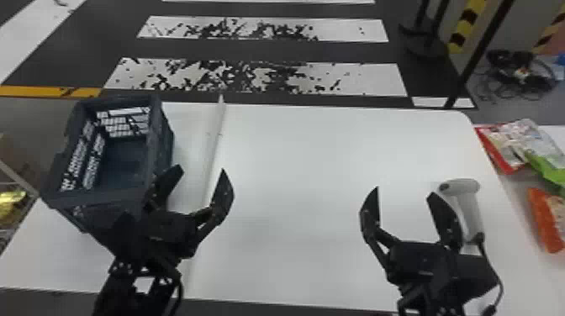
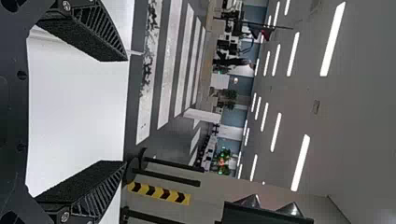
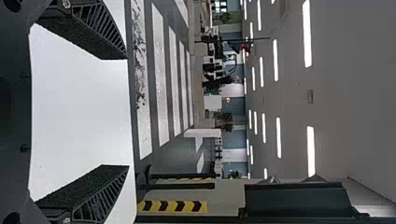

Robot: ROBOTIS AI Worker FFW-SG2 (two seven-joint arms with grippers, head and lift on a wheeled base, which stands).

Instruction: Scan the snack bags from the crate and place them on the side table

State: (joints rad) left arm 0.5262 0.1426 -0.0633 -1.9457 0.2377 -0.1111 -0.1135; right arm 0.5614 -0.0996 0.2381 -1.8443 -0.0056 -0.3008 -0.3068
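"Our left gripper (image 1: 202, 169) is nearest us, isn't it? What have we got in it?"

"Nothing; its two fingers are spread wide, with bare white tabletop (image 1: 294, 168) beyond them. Far to its left, something shiny and yellow (image 1: 10, 201) sits on a rack."

"And our crate (image 1: 96, 199)?"

"Upright on the table, just left of that same gripper. We can't tell whether the nearer finger touches it."

"What about our right gripper (image 1: 403, 191)?"

"Across the table from the left one, over the white top. We have it empty too, fingers well parted."

"Then our scanner (image 1: 470, 206)?"

"Just right of the right gripper, close by its outer finger."

"So where are our snack bags (image 1: 521, 143)?"

"Farther right of that gripper, on the side table (image 1: 519, 185): a red-edged one, a green one overlapping it, and an orange one nearer us."
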